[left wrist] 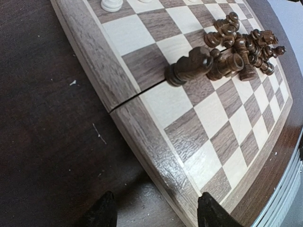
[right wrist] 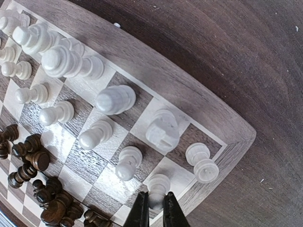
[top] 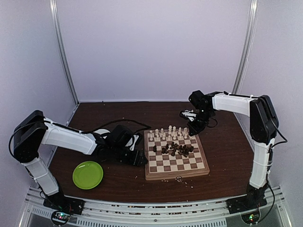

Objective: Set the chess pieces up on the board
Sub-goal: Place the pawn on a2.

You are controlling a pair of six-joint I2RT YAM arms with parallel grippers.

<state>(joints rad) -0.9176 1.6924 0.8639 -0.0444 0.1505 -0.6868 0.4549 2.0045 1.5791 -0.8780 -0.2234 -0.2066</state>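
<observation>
Right claw (right wrist: 156,209) pinching 1 cream pawn (right wrist: 158,185), 1 o'clock corner of board (top: 163,173). Left claw (left wrist: 158,210) spread, hovering at 9 o'clock edge. Dark pieces (top: 175,150) heaped mid-board.

No legible text, label, brand, number or sign in any of the three views. Checked the board (top: 201,166) frame and squares, the pieces (right wrist: 113,98), the plate (top: 88,174) and the counter (top: 222,146): nothing readable on any of them.
</observation>
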